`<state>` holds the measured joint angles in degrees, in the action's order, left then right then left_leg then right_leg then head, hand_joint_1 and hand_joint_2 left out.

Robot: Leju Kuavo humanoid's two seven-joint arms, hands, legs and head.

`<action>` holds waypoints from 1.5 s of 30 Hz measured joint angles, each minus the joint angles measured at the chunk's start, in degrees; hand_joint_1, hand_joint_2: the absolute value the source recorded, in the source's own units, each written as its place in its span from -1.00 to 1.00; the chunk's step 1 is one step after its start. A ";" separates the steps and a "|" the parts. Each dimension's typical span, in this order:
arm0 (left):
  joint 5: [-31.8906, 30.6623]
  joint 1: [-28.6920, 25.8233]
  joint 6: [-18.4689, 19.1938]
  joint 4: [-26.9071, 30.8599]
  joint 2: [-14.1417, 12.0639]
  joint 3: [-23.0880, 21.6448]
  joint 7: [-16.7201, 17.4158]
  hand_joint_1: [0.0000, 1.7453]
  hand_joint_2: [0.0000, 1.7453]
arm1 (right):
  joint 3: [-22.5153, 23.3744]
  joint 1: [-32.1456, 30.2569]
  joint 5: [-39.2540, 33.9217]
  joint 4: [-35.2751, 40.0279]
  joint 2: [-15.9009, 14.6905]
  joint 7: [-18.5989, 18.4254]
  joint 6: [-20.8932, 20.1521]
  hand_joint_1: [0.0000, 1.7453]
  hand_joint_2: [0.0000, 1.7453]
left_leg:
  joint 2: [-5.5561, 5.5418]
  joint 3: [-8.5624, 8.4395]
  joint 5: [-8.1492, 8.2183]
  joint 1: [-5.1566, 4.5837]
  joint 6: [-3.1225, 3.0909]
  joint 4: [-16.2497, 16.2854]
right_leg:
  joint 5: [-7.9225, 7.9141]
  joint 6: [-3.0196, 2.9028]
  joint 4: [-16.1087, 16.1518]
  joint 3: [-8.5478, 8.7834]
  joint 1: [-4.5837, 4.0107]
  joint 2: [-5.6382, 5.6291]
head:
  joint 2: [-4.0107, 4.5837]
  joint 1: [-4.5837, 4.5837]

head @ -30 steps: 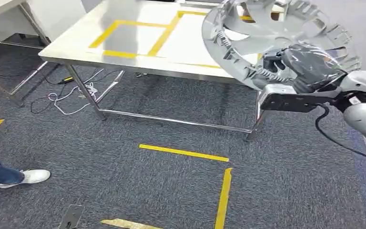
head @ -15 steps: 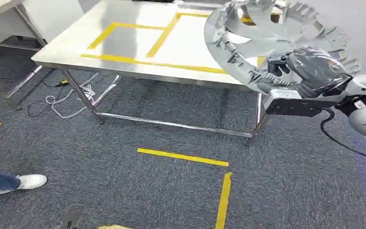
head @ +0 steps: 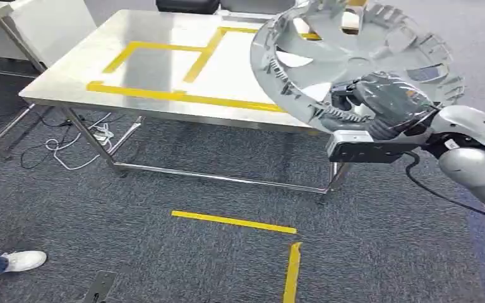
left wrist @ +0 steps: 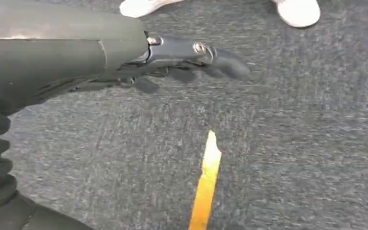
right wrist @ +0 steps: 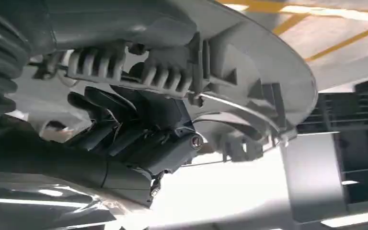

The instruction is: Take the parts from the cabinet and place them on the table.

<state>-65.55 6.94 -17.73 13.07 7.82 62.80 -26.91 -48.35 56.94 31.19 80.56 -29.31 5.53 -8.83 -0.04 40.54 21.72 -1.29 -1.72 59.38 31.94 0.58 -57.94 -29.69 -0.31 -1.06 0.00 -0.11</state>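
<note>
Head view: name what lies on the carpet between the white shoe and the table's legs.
In the head view, bare grey carpet lies between the white shoe and the table, with loose cables beneath it.

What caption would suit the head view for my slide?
Right hand holds a grey wheel cover above the corner of a steel table marked with yellow tape.

one wheel cover (head: pixel 353 47) in my right hand (head: pixel 379 104), one steel table (head: pixel 69 76), two white shoes (left wrist: pixel 299 10), my left hand (left wrist: pixel 191 57) empty
</note>
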 joint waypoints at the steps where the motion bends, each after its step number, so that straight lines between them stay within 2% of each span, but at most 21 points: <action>1: 0.00 0.04 -0.04 0.00 0.00 0.00 0.00 -1.00 1.00 | 0.07 0.07 0.07 0.00 0.13 0.02 0.02 1.00 1.00 | -0.06 -0.14 0.04 0.03 -0.24 -0.17 | 0.17 0.33 0.27 0.15 0.00 0.07 | 0.02 0.11; 3: -0.15 0.25 -0.11 0.00 0.17 -0.11 0.00 -1.00 1.00 | 0.13 0.10 0.15 0.00 0.26 0.04 0.07 1.00 1.00 | -0.17 -1.24 0.32 0.59 -0.91 -0.84 | 1.59 0.87 -1.64 -0.54 0.01 0.46 | 0.02 -0.09; 6: -0.22 0.52 -0.24 0.00 0.13 -0.33 0.00 -1.00 1.00 | -0.15 0.10 0.31 -0.09 0.37 0.04 0.13 1.00 1.00 | -0.35 -1.85 1.17 0.72 -1.33 -0.80 | 6.28 1.62 -15.40 -9.24 0.34 0.48 | 0.02 -0.13; 8: -0.31 0.48 -0.24 0.00 0.33 -0.37 0.11 -1.00 1.00 | -0.50 -0.19 0.44 -0.15 0.81 0.04 0.13 1.00 1.00 | -0.37 -2.43 1.85 0.77 -1.24 -0.77 | 4.71 1.81 -18.58 -13.37 0.44 0.49 | 0.02 -0.09; 9: -0.31 0.49 -0.24 0.00 0.37 -0.39 0.18 -1.00 1.00 | -0.61 -0.19 0.52 -0.17 0.92 0.04 0.13 1.00 1.00 | -0.38 -3.04 2.30 0.80 -1.20 -0.77 | 1.53 1.79 -15.71 -13.09 0.46 0.52 | 0.02 -0.07; 11: -0.31 0.50 -0.24 0.00 0.42 -0.42 0.20 -1.00 1.00 | -0.68 0.03 0.59 -0.17 1.05 0.04 0.13 1.00 1.00 | -0.44 -4.56 3.23 0.84 -0.91 -0.78 | -5.51 1.48 -5.48 -9.31 0.44 0.58 | 0.02 -0.09; 12: -0.31 0.49 -0.24 0.00 0.42 -0.42 0.20 -1.00 1.00 | -0.70 0.20 0.59 -0.20 1.16 0.04 0.13 1.00 1.00 | -0.49 -4.96 3.64 0.83 -0.69 -0.81 | -7.20 1.24 -1.57 -7.99 0.40 0.74 | 0.02 -0.13; 13: -0.31 0.67 -0.24 0.00 0.40 -0.42 0.18 -1.00 1.00 | -0.85 0.50 0.59 -0.26 1.29 0.04 0.15 1.00 1.00 | -0.64 -5.01 3.98 0.50 -0.29 -0.50 | -6.49 0.96 -0.49 -6.26 0.12 0.72 | 0.02 -0.06; 18: -0.33 0.71 -0.24 0.00 0.35 -0.42 0.20 -1.00 1.00 | -0.79 0.90 0.76 -0.31 1.99 0.04 0.20 1.00 1.00 | -0.50 -4.67 5.33 0.72 1.07 0.71 | -6.37 -0.48 0.47 -5.47 0.42 0.78 | 0.02 0.11; 21: -0.35 0.61 -0.24 0.00 0.46 -0.42 0.22 -1.00 1.00 | -0.98 1.04 0.94 -0.46 2.62 -0.02 0.18 1.00 1.00 | -0.47 0.72 11.55 1.28 1.86 13.22 | -5.95 -1.13 0.43 -5.01 0.37 0.98 | 0.02 0.09; 23: -0.35 0.64 -0.24 0.00 0.48 -0.42 0.33 -1.00 1.00 | -1.25 1.01 0.96 -0.57 3.24 0.04 0.17 1.00 1.00 | -0.47 3.05 11.98 1.54 2.15 17.26 | -5.83 -1.15 0.39 -4.92 0.38 0.84 | 0.02 0.13; 24: -0.35 0.65 -0.28 0.00 0.46 -0.42 0.35 -1.00 1.00 | -1.27 1.01 0.96 -0.61 3.50 0.04 0.17 1.00 1.00 | -0.47 2.34 10.25 1.70 2.23 15.46 | -5.72 -1.01 0.36 -4.81 0.42 0.76 | 0.02 0.13; 27: -0.33 0.63 -0.28 0.00 0.39 -0.42 1.49 -1.00 1.00 | -1.25 1.21 1.01 -0.63 4.09 0.02 0.20 1.00 1.00 | -0.40 -3.61 3.24 2.27 2.46 1.68 | -5.00 -0.28 -0.04 -4.36 0.42 0.73 | 0.02 0.09; 28: -0.33 0.61 -0.28 0.00 0.39 -0.42 1.82 -1.00 1.00 | -1.27 1.36 1.03 -0.70 4.20 0.02 0.20 1.00 1.00 | -0.45 -4.30 4.12 1.96 2.41 0.53 | -4.78 0.05 -0.55 -4.70 0.02 0.64 | 0.02 0.24; 33: -0.31 0.27 -0.02 0.00 0.31 -0.42 2.23 -1.00 1.00 | -1.25 1.42 1.07 -0.92 4.55 0.02 0.20 1.00 1.00 | -0.48 -4.56 4.35 1.97 0.15 0.05 | -3.85 1.35 -1.20 -5.59 0.45 0.69 | 0.02 0.11; 34: -0.31 0.30 -0.02 0.00 0.22 -0.42 2.23 -1.00 1.00 | -1.16 1.54 1.05 -0.94 4.55 0.04 0.22 1.00 1.00 | -0.52 -4.68 4.49 1.97 -0.23 0.05 | -2.55 1.49 -3.77 -6.78 0.48 0.76 | 0.02 -0.04; 37: -0.31 0.13 0.09 0.00 0.04 -0.42 2.23 -1.00 1.00 | -1.27 1.42 1.05 -1.03 4.55 0.04 0.22 1.00 1.00 | -0.53 -4.87 4.82 1.72 -0.69 0.11 | 2.46 1.68 -17.47 -14.52 0.48 0.75 | 0.02 -0.13; 39: -0.28 0.00 0.13 0.00 0.04 -0.42 2.23 -1.00 1.00 | -1.29 1.32 1.07 -1.14 4.55 0.02 0.22 1.00 1.00 | -0.53 -5.27 5.17 1.54 -0.76 0.12 | 0.46 1.41 -17.66 -15.57 0.44 0.74 | 0.02 -0.09; 42: -0.20 0.00 0.11 0.00 0.02 -0.42 2.21 -1.00 1.00 | -1.22 1.47 1.14 -1.18 4.55 -0.02 0.22 1.00 1.00 | -0.57 -6.60 6.11 1.41 -0.57 0.10 | -7.85 0.31 -3.09 -8.87 0.10 0.79 | 0.02 -0.11; 43: -0.15 0.03 0.11 0.00 0.11 -0.42 2.21 -1.00 1.00 | -1.22 1.60 1.09 -1.20 4.55 -0.02 0.26 1.00 1.00 | -0.55 -6.59 6.35 1.24 -0.28 0.12 | -6.84 0.12 -1.78 -7.29 -0.28 1.01 | 0.02 0.02; 45: -0.13 0.08 0.04 0.00 0.18 -0.42 2.19 -1.00 1.00 | -1.27 1.73 1.14 -1.22 4.59 0.02 0.24 1.00 1.00 | -0.52 -6.35 6.33 1.38 0.21 0.09 | -6.43 -0.04 -0.63 -6.98 -0.53 0.92 | 0.02 0.19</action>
<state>-65.68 7.03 -17.68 13.07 8.00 62.38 -24.72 -49.62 58.66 32.33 79.34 -24.72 5.55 -8.59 -0.56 34.19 28.05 0.09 -1.51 59.47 25.52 0.54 -58.57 -36.67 -0.83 -0.14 0.02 0.08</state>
